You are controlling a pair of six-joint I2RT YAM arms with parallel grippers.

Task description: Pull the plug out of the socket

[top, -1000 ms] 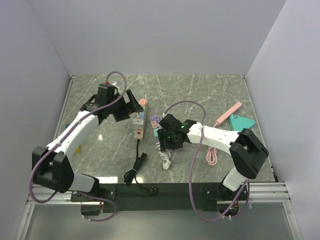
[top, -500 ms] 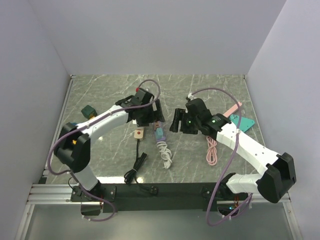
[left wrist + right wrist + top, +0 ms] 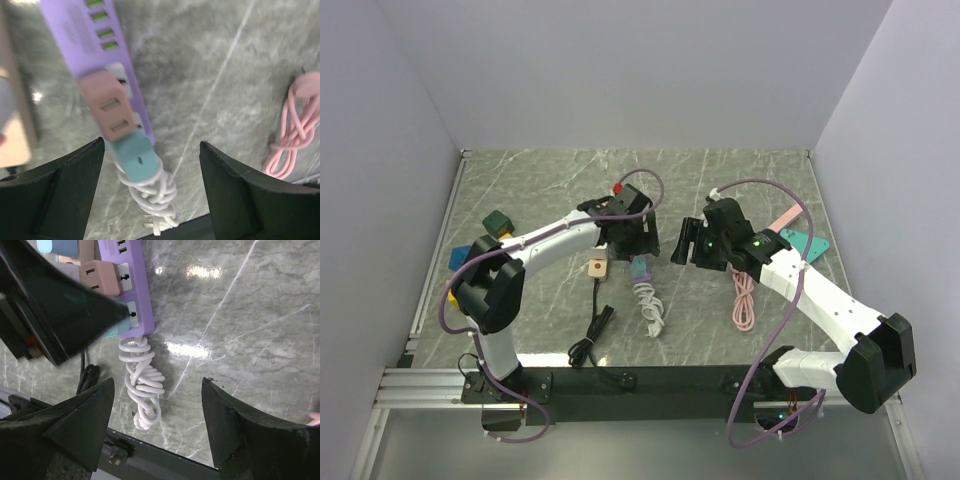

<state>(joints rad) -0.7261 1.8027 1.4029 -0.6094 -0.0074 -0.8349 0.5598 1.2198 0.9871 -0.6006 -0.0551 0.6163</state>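
Your grey bench point(image 3: 550, 175) holds a purple power strip point(image 3: 87, 35) near the middle. Your left gripper point(image 3: 150, 150) hangs right over it, released and holding nothing. Your right gripper point(image 3: 157, 385) is near it, released too. A pink plug point(image 3: 111, 110) and a teal plug point(image 3: 132, 155) sit in the strip. A white cord point(image 3: 150, 195) lies curled at its end.

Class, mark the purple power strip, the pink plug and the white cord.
purple power strip point(image 3: 75, 27), left wrist view, top face
pink plug point(image 3: 109, 107), left wrist view, top face
white cord point(image 3: 142, 384), right wrist view, coil's middle
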